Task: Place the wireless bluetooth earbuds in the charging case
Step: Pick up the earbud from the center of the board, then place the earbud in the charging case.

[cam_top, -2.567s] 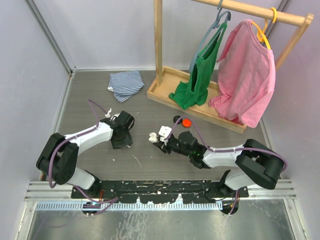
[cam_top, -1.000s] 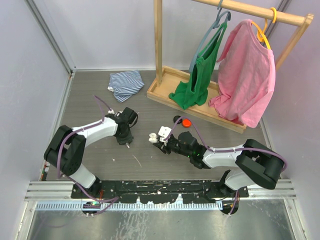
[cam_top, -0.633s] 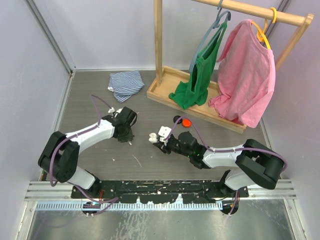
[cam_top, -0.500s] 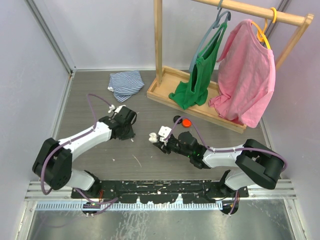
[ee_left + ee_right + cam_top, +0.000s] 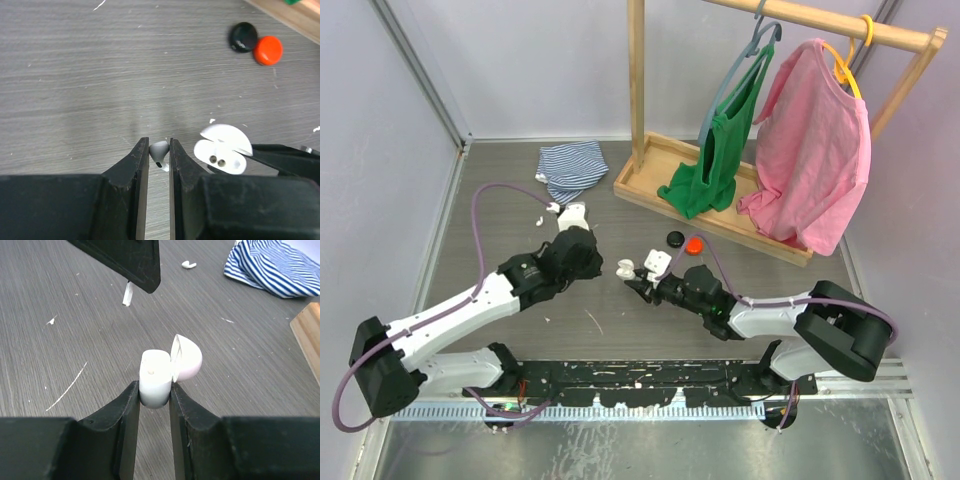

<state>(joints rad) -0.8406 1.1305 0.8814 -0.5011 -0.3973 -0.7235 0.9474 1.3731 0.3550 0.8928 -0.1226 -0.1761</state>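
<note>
— Where was the white earbud (image 5: 160, 152)?
— Pinched between the fingertips of the left gripper (image 5: 159, 142), off the table (image 5: 75, 75), with its stem pointing down. It hung just beside the charging case (image 5: 154, 379), not touching it.
— And the case?
— The right gripper (image 5: 155, 392) clamped it by the body, a jaw pressed to each side. Its lid (image 5: 187, 360) stood open, tipped to the side away from the left gripper, and two sockets showed in the top.
— What stood in the way?
— The right gripper's fingers (image 5: 131, 405) covered two sides of the case, and the raised lid walled off a third.
— What else lay around?
— A second white earbud (image 5: 188, 264) lay on the table farther off, near a striped cloth (image 5: 572, 168). A black puck (image 5: 243, 37) and an orange puck (image 5: 267, 50) sat touching each other beyond the case, close to the wooden rack base (image 5: 640, 185). A green garment (image 5: 715, 150) and a pink shirt (image 5: 815, 150) hung on the rack, well apart from both grippers.
</note>
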